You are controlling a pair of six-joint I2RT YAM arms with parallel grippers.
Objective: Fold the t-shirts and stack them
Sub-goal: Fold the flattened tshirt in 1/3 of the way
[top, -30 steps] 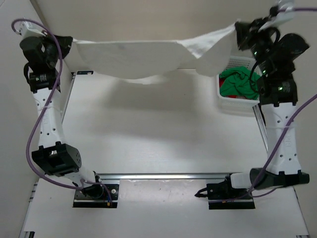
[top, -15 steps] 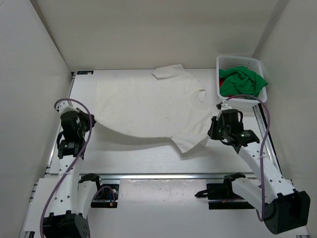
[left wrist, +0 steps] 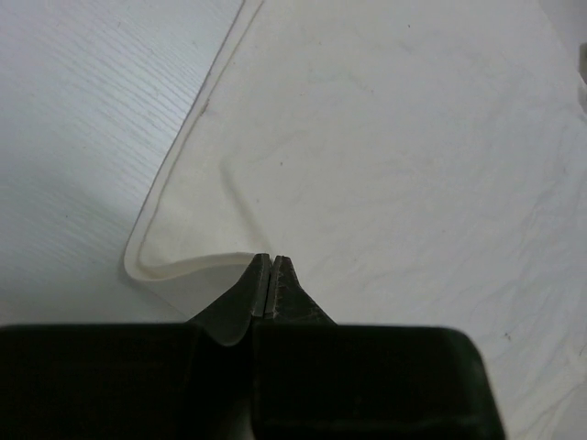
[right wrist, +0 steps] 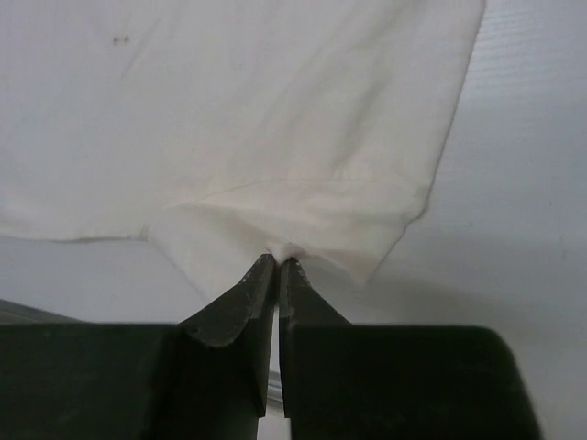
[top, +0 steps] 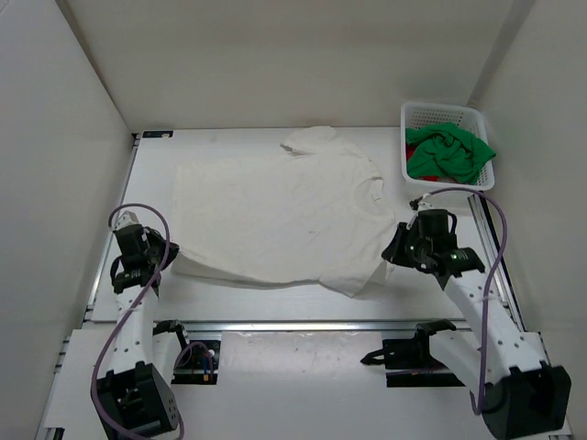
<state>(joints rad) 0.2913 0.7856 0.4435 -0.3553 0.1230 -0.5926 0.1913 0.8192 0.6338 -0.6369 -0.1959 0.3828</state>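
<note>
The plain white cloth short-sleeved t-shirt lies spread across the middle of the white table, its neck opening toward the right of the top view. The left gripper is clenched on the shirt's hem corner at the lower left, and the right gripper pinches a bunched edge at the lower right. In the upper right corner, a white plastic mesh basket holds a crumpled bright green t-shirt, with a red t-shirt peeking out beneath it.

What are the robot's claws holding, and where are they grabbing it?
The white t-shirt: the left claw pinches its near hem corner, the right claw its near sleeve.
</note>
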